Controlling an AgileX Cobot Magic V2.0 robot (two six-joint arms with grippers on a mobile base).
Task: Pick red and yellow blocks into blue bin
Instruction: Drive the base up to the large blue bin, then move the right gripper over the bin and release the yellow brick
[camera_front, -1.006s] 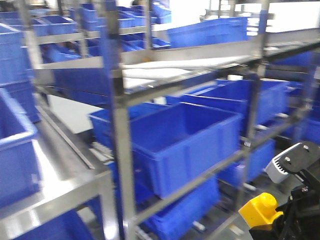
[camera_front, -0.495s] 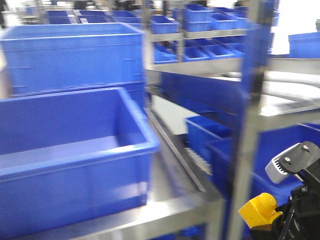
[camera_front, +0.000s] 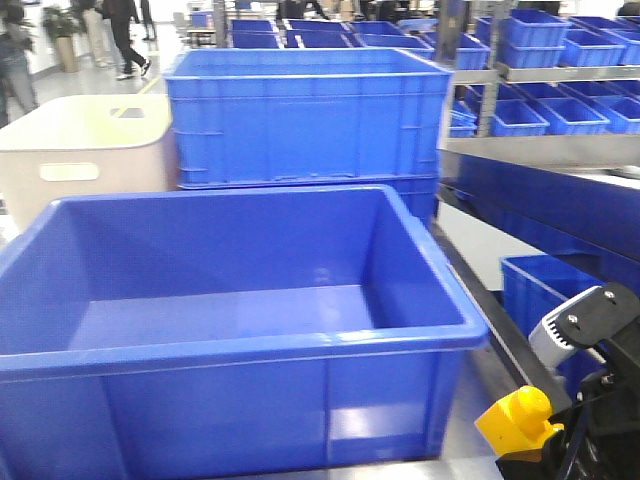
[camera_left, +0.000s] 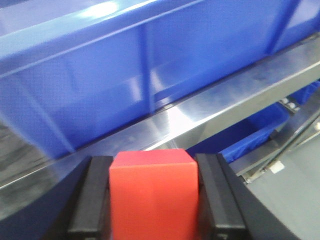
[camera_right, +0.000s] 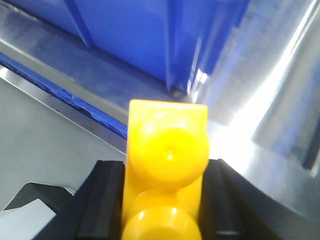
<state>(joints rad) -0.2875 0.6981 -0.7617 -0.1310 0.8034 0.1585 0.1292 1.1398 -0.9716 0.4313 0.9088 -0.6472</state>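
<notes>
Front view: blue bin (camera_front: 240, 345) empty, ahead-left of right gripper (camera_front: 548, 458). Yellow brick (camera_front: 518, 422) pinched there, below rim level; likely needs lift before drop.

Left wrist view: left gripper (camera_left: 152, 212) clamped on red cube (camera_left: 150, 175), flat faces against pads for firm carry. Steel shelf edge (camera_left: 200, 117) and bin wall ahead of jaws.

Right wrist view: jaws closed on brick sides, studs left clear. Bin wall ahead.

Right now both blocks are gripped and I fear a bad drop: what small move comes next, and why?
Probably keep both tools still while the base finishes turning left and closing in to square up with the blue bin. The left tool holds the red cube facing its outer wall, and the right tool holds the yellow brick below the bin's rim in the front view, so neither can drop in yet.
</notes>
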